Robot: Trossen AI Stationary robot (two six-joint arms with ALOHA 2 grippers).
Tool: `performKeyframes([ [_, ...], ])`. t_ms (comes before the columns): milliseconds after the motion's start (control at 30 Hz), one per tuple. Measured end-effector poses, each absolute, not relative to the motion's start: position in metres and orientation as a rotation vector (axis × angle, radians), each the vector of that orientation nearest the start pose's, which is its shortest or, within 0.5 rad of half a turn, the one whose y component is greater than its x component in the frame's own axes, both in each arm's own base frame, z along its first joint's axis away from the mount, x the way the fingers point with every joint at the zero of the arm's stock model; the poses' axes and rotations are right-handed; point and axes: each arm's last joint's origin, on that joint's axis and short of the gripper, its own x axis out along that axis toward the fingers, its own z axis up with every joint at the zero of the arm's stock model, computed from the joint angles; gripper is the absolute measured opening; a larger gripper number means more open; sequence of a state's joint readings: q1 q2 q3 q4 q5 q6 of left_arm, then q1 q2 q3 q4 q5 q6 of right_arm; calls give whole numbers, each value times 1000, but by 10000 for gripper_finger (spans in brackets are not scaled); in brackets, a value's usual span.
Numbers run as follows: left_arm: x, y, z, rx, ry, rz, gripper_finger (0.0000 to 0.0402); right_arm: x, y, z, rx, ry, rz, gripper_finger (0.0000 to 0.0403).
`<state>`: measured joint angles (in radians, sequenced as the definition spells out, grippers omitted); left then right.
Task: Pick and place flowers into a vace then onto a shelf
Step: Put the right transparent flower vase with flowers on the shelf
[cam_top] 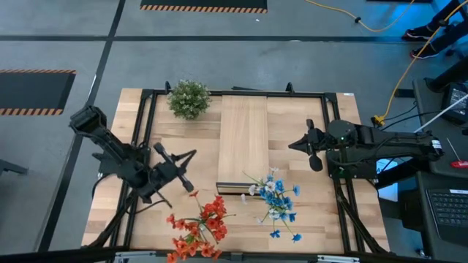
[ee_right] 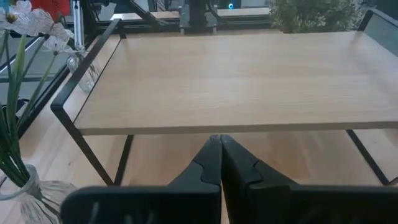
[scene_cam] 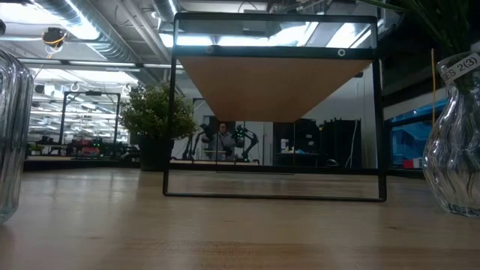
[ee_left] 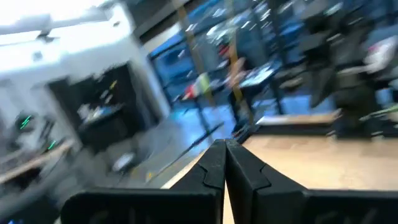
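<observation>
The shelf (cam_top: pixel 243 139) is a pale wood plank on a black metal frame, standing mid-table; it also shows in the low view (scene_cam: pixel 274 90) and the right wrist view (ee_right: pixel 236 81). Red-orange flowers (cam_top: pixel 199 226) stand near the table's near edge. Blue and white flowers (cam_top: pixel 275 199) stand to their right, in front of the shelf. Their green stems sit in a clear glass vase (ee_right: pixel 28 190) (scene_cam: pixel 452 165). My left gripper (cam_top: pixel 193 154) (ee_left: pixel 224 147) is shut and hovers left of the shelf, above the red flowers. My right gripper (cam_top: pixel 295 145) (ee_right: pixel 220 140) is shut, tilted somewhat downward, pointing at the shelf's right side.
A round bushy green plant (cam_top: pixel 189 98) stands at the far edge, left of the shelf. A second glass vase (scene_cam: pixel 9 135) shows at the low view's left. Bare tabletop (cam_top: pixel 314 204) lies right of the blue flowers. A black frame rail (cam_top: pixel 144 124) runs along the table's left side.
</observation>
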<state>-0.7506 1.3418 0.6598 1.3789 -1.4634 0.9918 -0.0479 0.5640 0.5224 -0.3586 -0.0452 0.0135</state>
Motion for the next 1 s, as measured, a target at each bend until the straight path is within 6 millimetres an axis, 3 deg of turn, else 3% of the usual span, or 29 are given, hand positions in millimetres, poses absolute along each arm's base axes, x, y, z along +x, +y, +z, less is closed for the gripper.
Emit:
performKeyframes([
  [300, 207, -151, 312, 358, -181, 370, 2, 133, -5, 257, 39, 400, -6, 0],
  [467, 221, -143, 306, 228, -68, -38, 2, 133, -5, 257, 39, 400, -6, 0],
  [667, 224, -124, 314, 168, -47, -17, 2, 133, -4, 257, 74, 399, 14, 0],
  [867, 217, -119, 299, 180, 138, 21, 2, 133, -1, 256, 81, 413, 76, 0],
  [1000, 211, -124, 292, 211, 200, 95, 2, 131, 3, 251, 60, 465, 26, 0],
])
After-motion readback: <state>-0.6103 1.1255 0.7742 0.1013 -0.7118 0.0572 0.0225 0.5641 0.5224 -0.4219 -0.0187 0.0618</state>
